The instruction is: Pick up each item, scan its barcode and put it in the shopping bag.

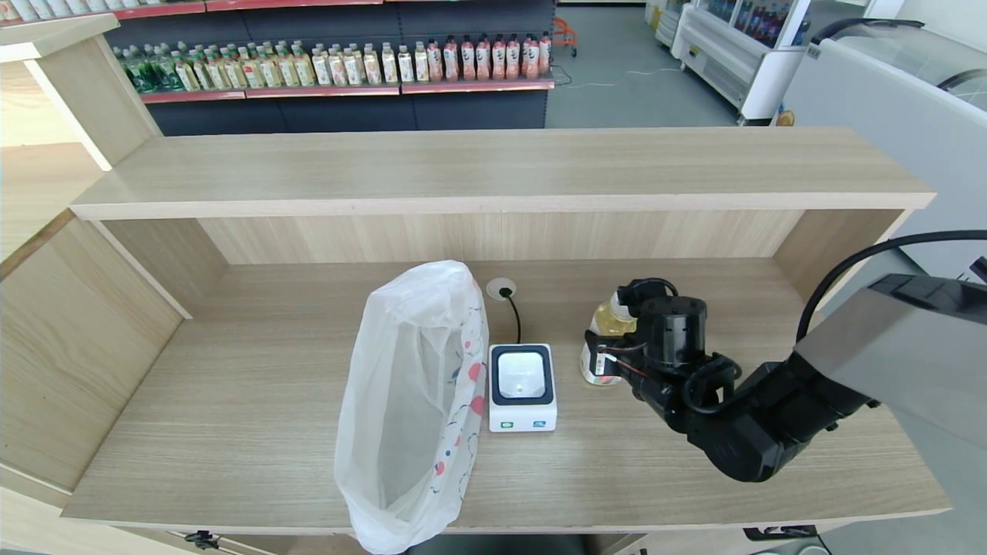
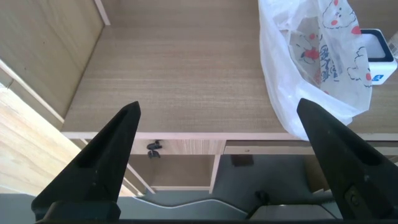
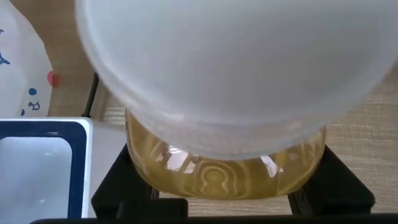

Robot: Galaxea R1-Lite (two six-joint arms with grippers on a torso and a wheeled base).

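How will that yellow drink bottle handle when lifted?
The bottle looks nearly full, so probably heavy for its size. Its smooth clear plastic could slip, and being tall and narrow it may tip if nudged.

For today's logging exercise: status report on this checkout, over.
Left gripper open. Right gripper shut on bottle, beside scanner. Nothing between bottle and scanner.

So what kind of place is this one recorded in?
Most likely a small shop's checkout counter: a barcode scanner and shopping bag sit on it, with shelves of bottled drinks and freezers behind.
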